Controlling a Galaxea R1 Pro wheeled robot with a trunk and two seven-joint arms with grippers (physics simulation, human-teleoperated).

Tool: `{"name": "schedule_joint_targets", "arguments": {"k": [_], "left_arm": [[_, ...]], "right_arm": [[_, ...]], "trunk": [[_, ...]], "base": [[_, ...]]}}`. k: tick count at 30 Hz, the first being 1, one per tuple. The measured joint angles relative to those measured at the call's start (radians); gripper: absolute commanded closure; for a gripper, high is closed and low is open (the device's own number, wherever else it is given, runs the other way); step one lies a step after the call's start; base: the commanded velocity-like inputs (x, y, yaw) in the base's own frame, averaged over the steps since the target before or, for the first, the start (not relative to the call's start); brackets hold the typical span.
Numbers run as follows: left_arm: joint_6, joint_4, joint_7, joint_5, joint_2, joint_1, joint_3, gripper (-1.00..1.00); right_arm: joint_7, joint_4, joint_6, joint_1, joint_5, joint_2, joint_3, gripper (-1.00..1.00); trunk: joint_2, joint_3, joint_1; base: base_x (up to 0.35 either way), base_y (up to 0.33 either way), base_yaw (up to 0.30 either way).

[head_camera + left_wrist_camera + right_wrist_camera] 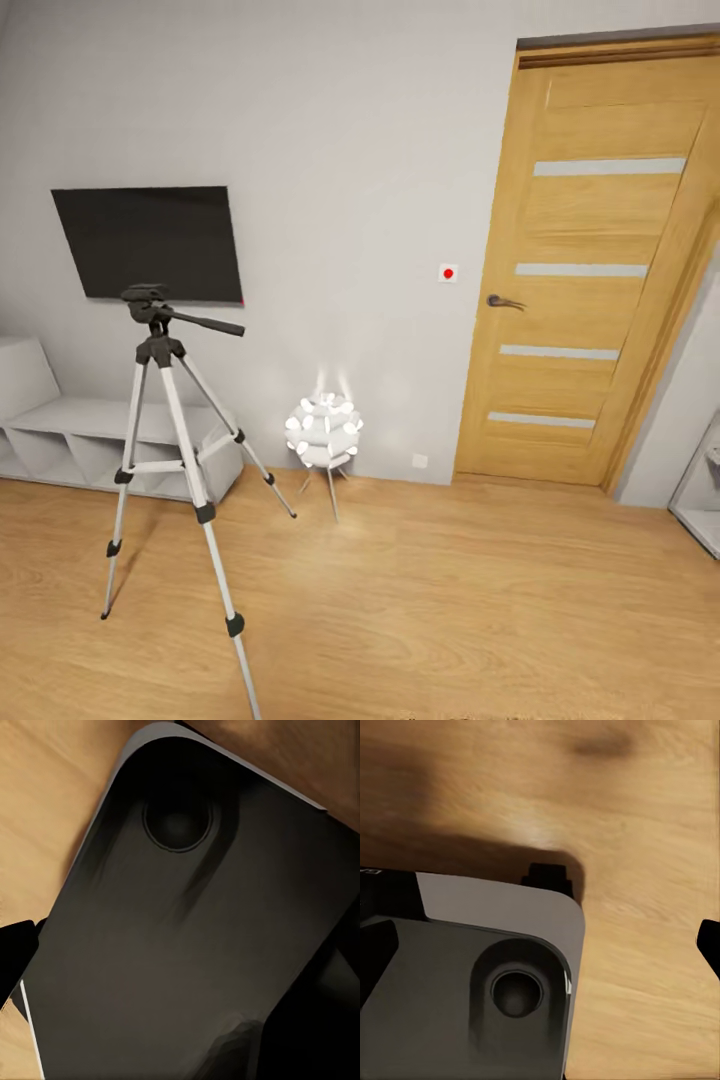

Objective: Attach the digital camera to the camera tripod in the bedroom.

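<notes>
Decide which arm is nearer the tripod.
Left, probably: the tripod stands at the head view's left, the left arm's side; the right arm sits farther across. Both wrist views face the floor.

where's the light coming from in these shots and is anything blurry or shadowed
Head view: the white clustered-shade floor lamp glows and throws a bright patch on the pale grey wall; the silver-legged camera tripod looks sharp. Left wrist view: a dark, dimly lit rounded panel is soft and close. Right wrist view: a blurred dark shadow lies across the light wood floor.
</notes>
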Motion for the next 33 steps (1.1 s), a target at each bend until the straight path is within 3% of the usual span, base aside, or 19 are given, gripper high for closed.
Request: {"name": "schedule_joint_targets", "arguments": {"k": [33], "left_arm": [[-0.001, -0.016, 0.003, 0.0, 0.0, 0.0, 0.0, -1.0]], "right_arm": [[0.0, -0.001, -0.002, 0.0, 0.002, 0.0, -0.004, -1.0]], "trunk": [[0.0, 0.0, 0.0]], "base": [[0.0, 0.0, -0.3]]}}
